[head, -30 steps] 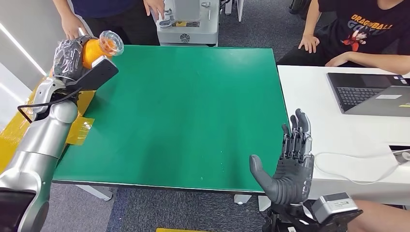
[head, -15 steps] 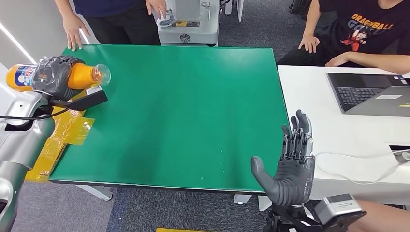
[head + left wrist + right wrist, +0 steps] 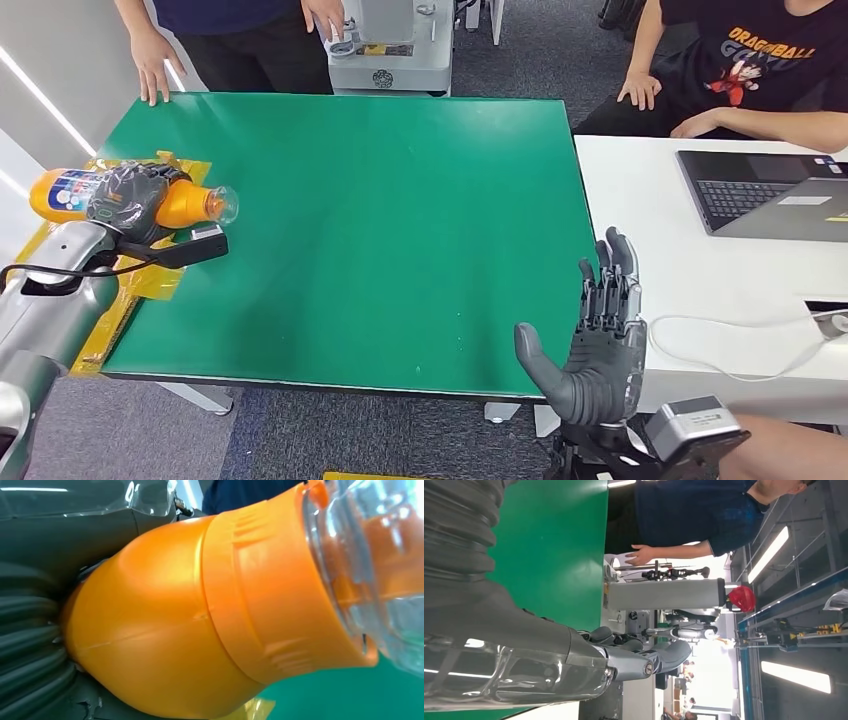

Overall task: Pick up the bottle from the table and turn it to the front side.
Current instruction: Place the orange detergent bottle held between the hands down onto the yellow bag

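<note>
An orange bottle (image 3: 185,205) with a clear cap and a blue-and-white label lies on its side in my left hand (image 3: 125,198), just over the green table (image 3: 400,200) at its left edge, cap pointing toward the table's middle. The left wrist view shows the bottle's orange shoulder (image 3: 200,610) and clear cap close up against the hand's ribbed cover. My right hand (image 3: 598,340) is held upright off the table's near right corner, fingers spread, holding nothing; its fingers (image 3: 644,662) reach past the green surface.
A person's hand (image 3: 152,72) rests on the far left corner of the table, beside a grey machine (image 3: 385,45). Yellow tape (image 3: 140,275) lines the left edge. A white desk (image 3: 700,270) with a laptop (image 3: 770,195) and a seated person adjoins on the right.
My left hand has swung the bottle down and toward me, from raised near the far left corner to low at the left edge, now lying level. The right hand stays put.
</note>
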